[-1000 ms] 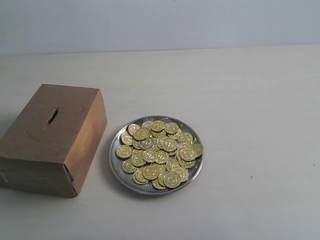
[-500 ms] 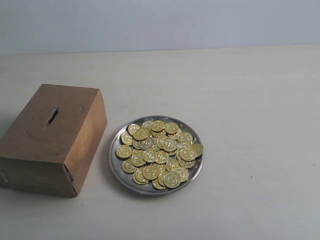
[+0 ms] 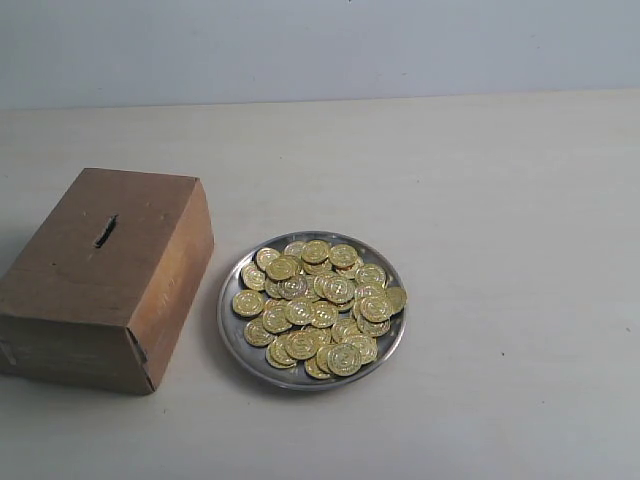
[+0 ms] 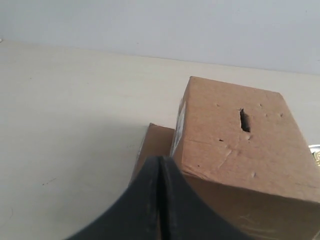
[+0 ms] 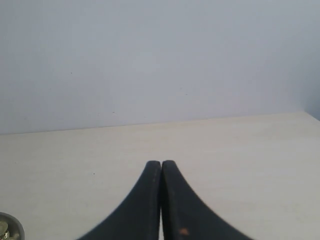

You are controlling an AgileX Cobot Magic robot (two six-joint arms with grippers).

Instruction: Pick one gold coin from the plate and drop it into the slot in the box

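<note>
A silver plate (image 3: 228,318) heaped with several gold coins (image 3: 320,305) sits near the table's middle. To its left stands the brown cardboard box (image 3: 100,275), its dark slot (image 3: 105,231) cut in the top face. Neither arm shows in the exterior view. The left wrist view shows my left gripper (image 4: 160,159) shut and empty, with the box (image 4: 240,145) and slot (image 4: 244,120) just beyond its tips. In the right wrist view my right gripper (image 5: 161,163) is shut and empty over bare table, a sliver of the plate (image 5: 12,222) at the frame's corner.
The pale table top (image 3: 480,180) stretches behind and to the right of the plate. A plain grey-blue wall (image 3: 320,45) runs along the table's far edge.
</note>
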